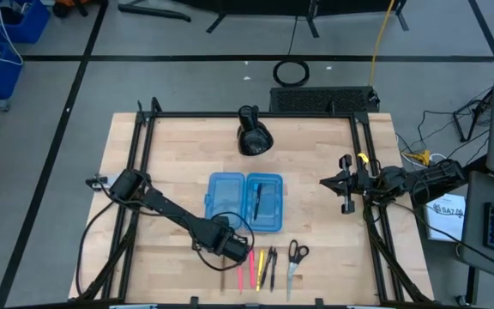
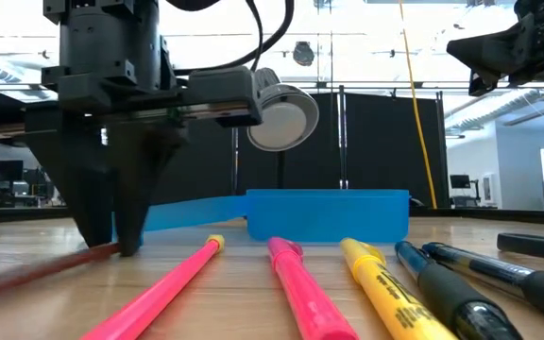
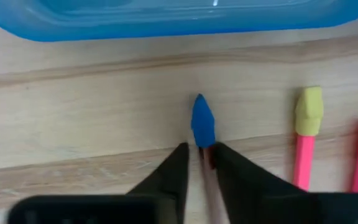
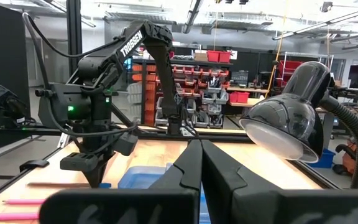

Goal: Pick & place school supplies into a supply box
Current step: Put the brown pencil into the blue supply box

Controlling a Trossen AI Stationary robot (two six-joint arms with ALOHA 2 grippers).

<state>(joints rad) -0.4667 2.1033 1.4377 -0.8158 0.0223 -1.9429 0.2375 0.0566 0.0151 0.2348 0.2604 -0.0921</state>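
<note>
The supply box (image 1: 245, 202) is a translucent blue case lying open at the table's middle, with a dark pen (image 1: 256, 200) in its right half. Near the table's near edge lie pink pens (image 1: 250, 268), a yellow one (image 1: 262, 260), black pens (image 1: 272, 268) and scissors (image 1: 296, 257). My left gripper (image 1: 234, 251) stands over the left end of this row, shut on a thin reddish-brown pencil (image 3: 207, 186) with a blue eraser cap (image 3: 202, 121). My right gripper (image 1: 323, 181) hovers shut above the table's right side, away from all of them. My left gripper (image 3: 202, 149) pinches the pencil's shaft just behind the blue cap (image 3: 205, 152) between its two fingers. The fingers (image 2: 121, 231) point down from above and lie across the pencil. The pencil sits low along the table (image 2: 45, 272), its cap end toward the box.
A black desk lamp (image 1: 253, 136) stands at the table's far middle, beyond the box. A pink pencil with a yellow eraser (image 3: 307, 112) lies close beside the held one. Black frame rails (image 1: 135, 172) run along the table's left and right sides.
</note>
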